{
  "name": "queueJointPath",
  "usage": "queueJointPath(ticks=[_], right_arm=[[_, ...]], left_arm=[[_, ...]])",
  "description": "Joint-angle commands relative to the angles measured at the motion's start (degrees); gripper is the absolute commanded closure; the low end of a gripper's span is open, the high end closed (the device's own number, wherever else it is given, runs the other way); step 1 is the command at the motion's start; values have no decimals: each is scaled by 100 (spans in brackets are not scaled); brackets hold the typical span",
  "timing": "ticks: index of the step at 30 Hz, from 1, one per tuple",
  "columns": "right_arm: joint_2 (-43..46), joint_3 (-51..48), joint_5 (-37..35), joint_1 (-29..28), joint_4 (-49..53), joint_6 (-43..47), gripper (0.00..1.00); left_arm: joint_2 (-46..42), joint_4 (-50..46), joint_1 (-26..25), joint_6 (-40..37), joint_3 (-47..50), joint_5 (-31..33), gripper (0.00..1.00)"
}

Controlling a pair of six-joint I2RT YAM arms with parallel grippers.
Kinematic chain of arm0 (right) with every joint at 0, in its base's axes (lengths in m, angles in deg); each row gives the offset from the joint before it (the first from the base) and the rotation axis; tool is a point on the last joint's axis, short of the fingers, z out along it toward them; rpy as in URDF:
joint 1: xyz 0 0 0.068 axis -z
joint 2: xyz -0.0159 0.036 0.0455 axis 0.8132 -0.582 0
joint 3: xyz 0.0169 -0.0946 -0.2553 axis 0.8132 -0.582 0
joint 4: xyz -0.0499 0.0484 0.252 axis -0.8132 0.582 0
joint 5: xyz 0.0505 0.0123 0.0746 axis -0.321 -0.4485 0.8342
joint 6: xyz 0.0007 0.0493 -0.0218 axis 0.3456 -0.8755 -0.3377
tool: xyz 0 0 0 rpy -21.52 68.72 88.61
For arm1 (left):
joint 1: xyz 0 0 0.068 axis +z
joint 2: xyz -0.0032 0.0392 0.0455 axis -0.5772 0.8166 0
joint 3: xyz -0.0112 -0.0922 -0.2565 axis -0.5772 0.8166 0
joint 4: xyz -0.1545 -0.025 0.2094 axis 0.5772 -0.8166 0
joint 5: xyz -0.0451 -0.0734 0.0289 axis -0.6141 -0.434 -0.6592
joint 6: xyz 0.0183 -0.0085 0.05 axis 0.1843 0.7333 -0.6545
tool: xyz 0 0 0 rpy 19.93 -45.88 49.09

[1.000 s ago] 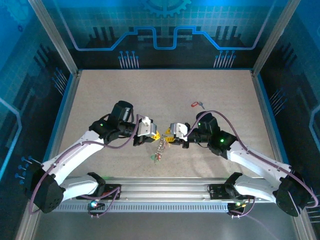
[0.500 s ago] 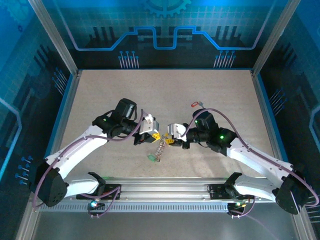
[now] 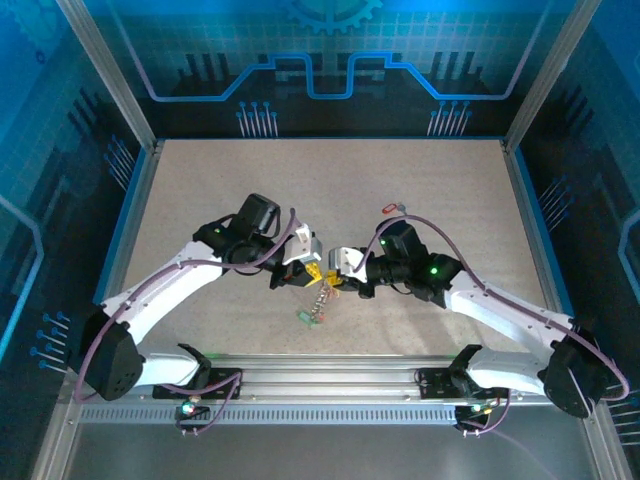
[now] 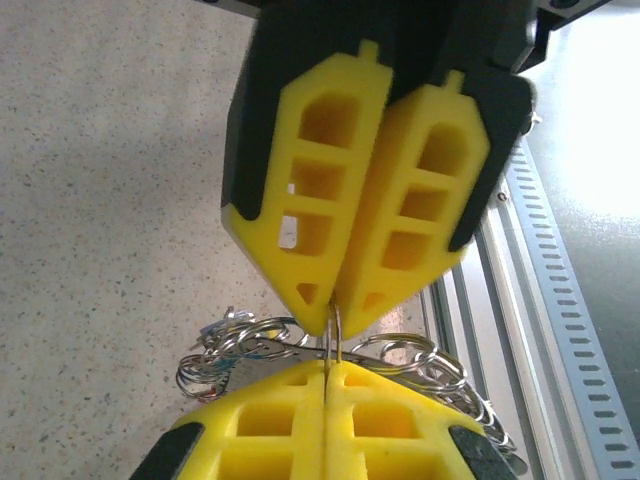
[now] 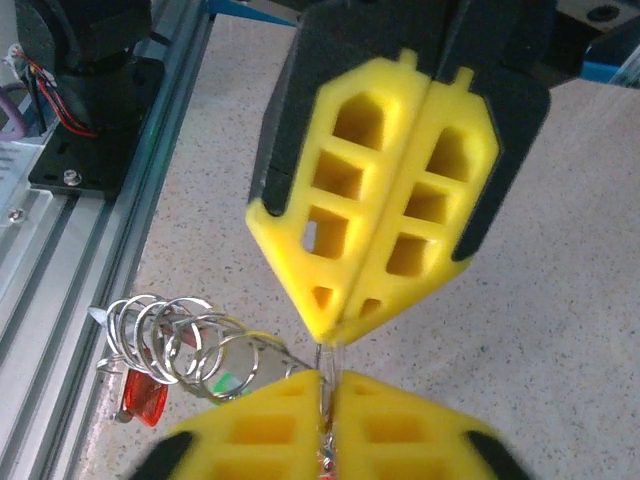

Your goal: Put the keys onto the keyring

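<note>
Left gripper (image 3: 312, 272) and right gripper (image 3: 335, 278) both pinch the keyring (image 4: 332, 335) mid-table.
Its coloured tags (image 3: 303, 315) hang to the near side; just beyond, the two meet tip to tip, each clamped on the thin wire. Far right, a red-tagged key (image 3: 390, 209) lies on the table (image 3: 200, 200).

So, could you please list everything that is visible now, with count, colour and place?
keyring: one, thin silvery wire, pinched between both end effectors at the table centre.
tagged keys: a cluster on small silver rings, count unclear, red and green tags seen, strung on the keyring.
loose key: one, red tag, on the table at the far side of the right arm.
table: one, beige, speckled.
rail: one, grey metal, along the near table edge.
left end effector: one, yellow fingers, shut on the keyring.
right end effector: one, yellow fingers, shut on the keyring.
</note>
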Motion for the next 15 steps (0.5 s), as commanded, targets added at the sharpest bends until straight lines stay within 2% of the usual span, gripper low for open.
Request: queueJointPath(ticks=[1,6,8,15], right_arm=[[-32,174,-32,-96,87,-18,100],[-28,162,259,72,32,-389,100],[5,29,369,143,-225,-765,100],[208,-581,538,282,-1279,-1489,100]], left_arm=[[65,-103,-22,69,-313,-457,100],[-4,100,30,245,-226,-405,100],[-137,399,78,400,-34,-458,82],[-313,767,135,594,336,-431,78]])
